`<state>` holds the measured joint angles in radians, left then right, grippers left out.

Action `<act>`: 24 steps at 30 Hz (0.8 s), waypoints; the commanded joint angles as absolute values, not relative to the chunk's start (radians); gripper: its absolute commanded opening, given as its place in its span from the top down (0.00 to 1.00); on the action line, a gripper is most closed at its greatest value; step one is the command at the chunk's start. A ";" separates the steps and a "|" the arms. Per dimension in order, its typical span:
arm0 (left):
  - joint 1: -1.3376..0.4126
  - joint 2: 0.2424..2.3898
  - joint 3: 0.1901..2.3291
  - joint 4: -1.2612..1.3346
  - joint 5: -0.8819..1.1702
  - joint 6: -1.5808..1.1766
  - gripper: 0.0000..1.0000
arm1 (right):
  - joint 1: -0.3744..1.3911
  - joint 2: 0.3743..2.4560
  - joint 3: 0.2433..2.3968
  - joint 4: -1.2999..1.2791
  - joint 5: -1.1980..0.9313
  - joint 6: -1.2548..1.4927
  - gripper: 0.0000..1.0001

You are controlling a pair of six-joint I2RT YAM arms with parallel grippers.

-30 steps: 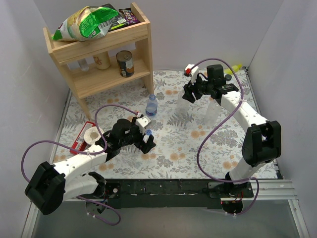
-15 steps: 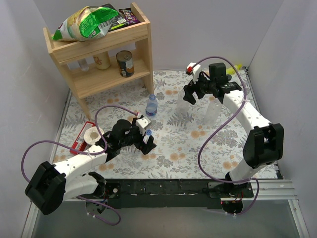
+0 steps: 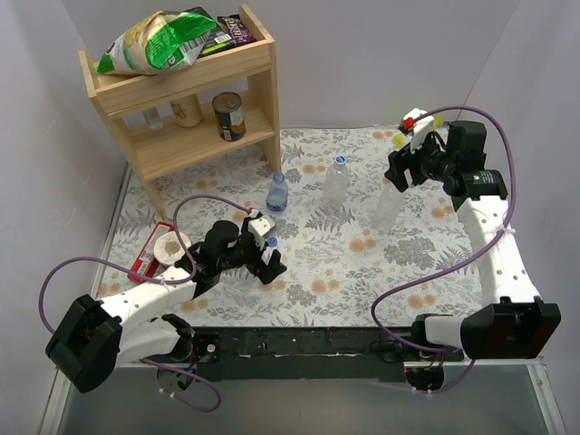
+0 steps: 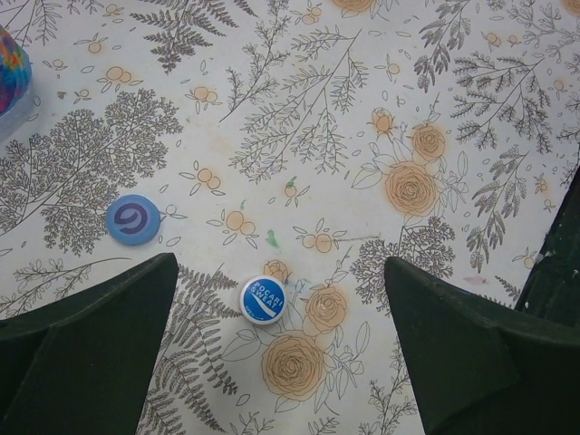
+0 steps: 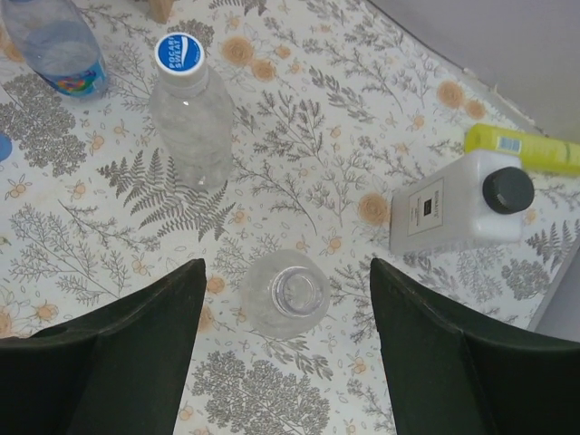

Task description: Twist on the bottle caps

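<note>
Your left arm is stretching low across the lower left of the overhead view. Its left gripper point(image 4: 279, 270) is pointing at a slant towards the floral tablecloth point(image 4: 299, 118), the dark fingers point(image 4: 86, 349) standing wide apart and holding nothing. In its wrist view a small round blue-and-white screw cap point(image 4: 263, 299) is lying flat on the cloth between the fingertips, touching neither. A second blue cap marked with a swirl point(image 4: 133, 219) is lying to the upper left, outside the left finger.

Your right arm is rising along the right edge of the overhead view and bending toward the centre. The right gripper point(image 5: 286, 263) is hanging above a clear uncapped plastic bottle point(image 5: 285, 299). Its fingers are spread wide too, gripping nothing, and the open neck is showing between them, apart from both.

A clear bottle wearing a blue cap point(image 5: 190, 109) is standing upright to the upper left, and a clear bottle with a blue label point(image 5: 54, 45) is standing in the top left corner. A white square bottle with a black lid point(image 5: 444, 217) is standing upright at the right, with a yellow object point(image 5: 521, 149) just behind it. In the overhead view's upper left, a wooden shelf point(image 3: 181, 91) is holding a tin can point(image 3: 229, 116).
</note>
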<state>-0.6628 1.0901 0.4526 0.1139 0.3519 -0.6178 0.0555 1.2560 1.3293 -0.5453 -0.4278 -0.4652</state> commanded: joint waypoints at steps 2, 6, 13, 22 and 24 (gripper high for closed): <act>-0.657 1.074 0.457 0.127 0.382 -0.618 0.02 | 0.034 1.311 1.312 -0.563 -0.425 -0.433 0.22; -0.657 1.062 0.459 0.114 0.380 -0.608 0.02 | 0.034 1.338 1.304 -0.571 -0.411 -0.457 0.25; -0.653 1.057 0.460 0.107 0.383 -0.603 0.02 | 0.034 1.355 1.250 -0.580 -0.436 -0.479 0.35; -0.655 1.080 0.485 0.100 0.422 -0.591 0.02 | 0.034 1.341 1.186 -0.496 -0.471 -0.459 0.51; -0.657 1.094 0.495 0.103 0.437 -0.583 0.02 | 0.034 1.335 1.174 -0.486 -0.474 -0.457 0.61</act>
